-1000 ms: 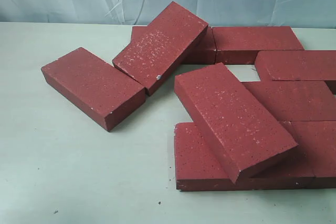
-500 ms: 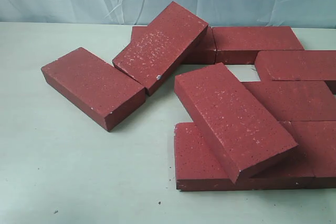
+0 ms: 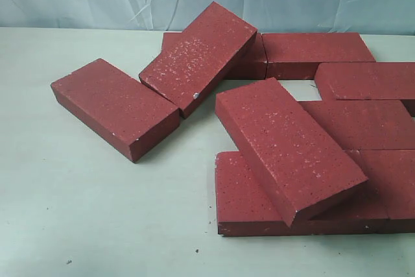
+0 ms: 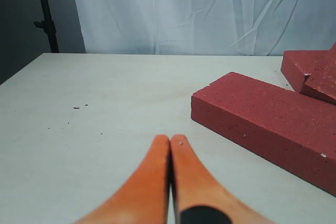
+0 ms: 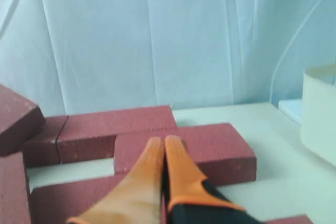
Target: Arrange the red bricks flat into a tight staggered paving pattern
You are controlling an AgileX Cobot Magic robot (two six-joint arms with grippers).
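Lying jumbled on the pale table (image 3: pixel 78 212), the red bricks (image 3: pixel 285 147) are dark, rough and white-speckled. Two rest tilted on others, and a lone brick (image 3: pixel 113 105) lies flat at the left. My left gripper (image 4: pixel 170 141) is pressed closed on nothing, with that lone brick ahead, near but apart. My right gripper (image 5: pixel 164 142), likewise closed and empty, points at flat-lying bricks; I cannot tell whether it touches them.

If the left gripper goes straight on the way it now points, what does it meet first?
Probably nothing near: ahead of the shut left gripper is bare table up to the white curtain. The nearest red brick lies off to one side.
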